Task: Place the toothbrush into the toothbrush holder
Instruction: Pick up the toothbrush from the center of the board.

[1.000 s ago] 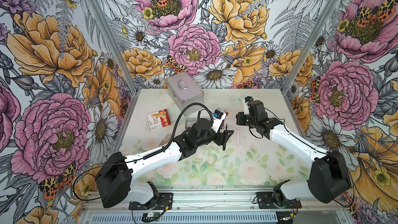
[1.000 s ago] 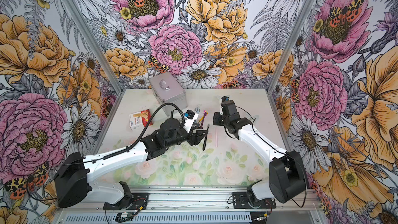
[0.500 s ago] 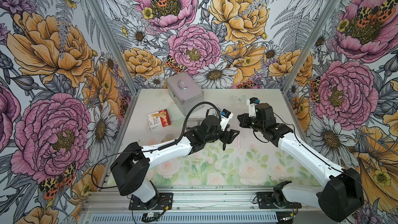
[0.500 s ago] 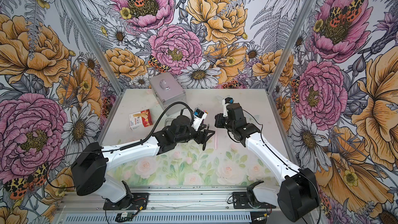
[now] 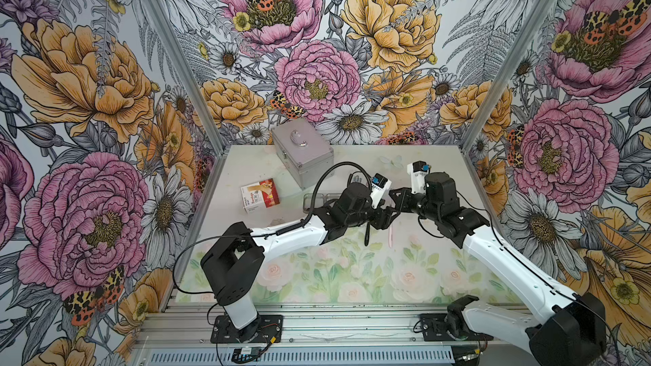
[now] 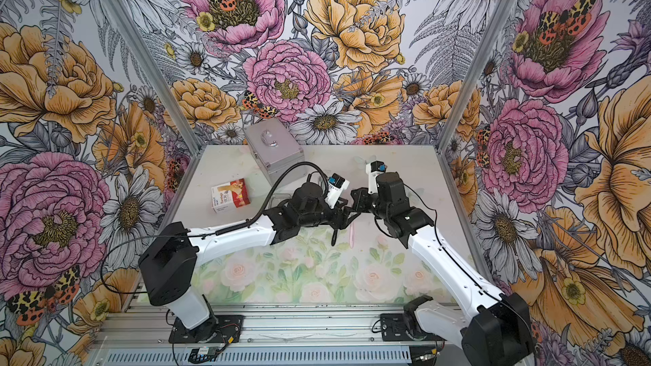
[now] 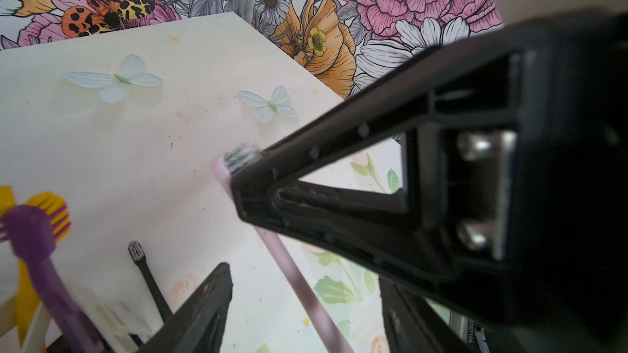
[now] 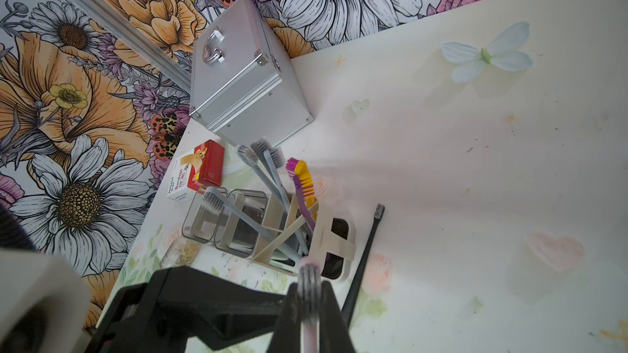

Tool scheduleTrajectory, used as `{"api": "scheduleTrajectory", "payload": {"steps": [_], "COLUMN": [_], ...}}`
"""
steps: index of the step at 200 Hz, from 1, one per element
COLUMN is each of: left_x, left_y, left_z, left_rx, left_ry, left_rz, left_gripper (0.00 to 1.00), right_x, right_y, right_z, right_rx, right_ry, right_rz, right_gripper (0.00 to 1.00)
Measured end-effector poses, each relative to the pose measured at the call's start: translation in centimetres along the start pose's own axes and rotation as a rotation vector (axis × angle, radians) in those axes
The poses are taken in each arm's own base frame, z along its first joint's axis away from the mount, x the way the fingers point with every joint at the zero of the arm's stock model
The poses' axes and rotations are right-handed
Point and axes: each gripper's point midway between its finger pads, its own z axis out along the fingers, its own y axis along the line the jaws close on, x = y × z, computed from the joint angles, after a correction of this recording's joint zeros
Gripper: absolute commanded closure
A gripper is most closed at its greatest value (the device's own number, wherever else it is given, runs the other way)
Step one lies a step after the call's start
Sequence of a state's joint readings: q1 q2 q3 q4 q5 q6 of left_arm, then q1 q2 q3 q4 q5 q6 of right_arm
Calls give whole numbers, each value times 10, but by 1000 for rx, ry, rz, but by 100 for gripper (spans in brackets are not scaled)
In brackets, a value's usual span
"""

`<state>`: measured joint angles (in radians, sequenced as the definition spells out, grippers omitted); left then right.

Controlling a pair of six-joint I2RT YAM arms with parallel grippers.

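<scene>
1. Floral wallpaper closes in three sides of a pale flower-printed table; taking the back wall as twelve, a silver case stands at 11 o'clock and a bandage box at 9
2. Near the table's middle the two grippers meet above the surface; the toothbrush holder stands just at their 9 o'clock, largely hidden under the left arm in both top views, its slotted end already crowded with brushes, and a black toothbrush lies just beside it
3. Pinched shut, the right gripper grips the pink toothbrush just below its bristles and holds it off the table
4. Well open and empty, the left gripper seems to have its fingers either side of the pink handle
5. Step in hand looks like a handover; next, the left fingers should close on the handle before the right lets go, then the brush goes handle-first into the slotted end
</scene>
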<state>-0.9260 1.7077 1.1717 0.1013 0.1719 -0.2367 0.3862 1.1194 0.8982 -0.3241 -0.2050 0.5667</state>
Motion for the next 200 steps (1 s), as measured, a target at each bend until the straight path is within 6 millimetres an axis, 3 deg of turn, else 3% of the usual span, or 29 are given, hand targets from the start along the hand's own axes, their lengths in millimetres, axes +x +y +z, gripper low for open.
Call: {"api": "scheduleTrajectory", "payload": {"steps": [33,119,138,165,200], "left_x": [3,-1,-3,-6,-10], "left_y": [2,3,5,9,13], "left_z": [4,4,4,4,4], "left_rx": [-2,0,-3,-17,-8], "left_ry": [9,-6,-10,-14,-25], "left_rz": [-2,7,5,0,-7], "left_gripper": [38,69,77,100,100], "right_x": [-1,3,3,3,1], "right_y": [4,7,7,8,13], "right_z": [-7,-8,-8,-11,-18], "right_rx": [-19,-36,-39,-41,-61], "right_ry": [-13,3,5,2,-9], "right_rz": [-3,-2,-2,-2,-11], "right_gripper": [100,100,100,100,100]}}
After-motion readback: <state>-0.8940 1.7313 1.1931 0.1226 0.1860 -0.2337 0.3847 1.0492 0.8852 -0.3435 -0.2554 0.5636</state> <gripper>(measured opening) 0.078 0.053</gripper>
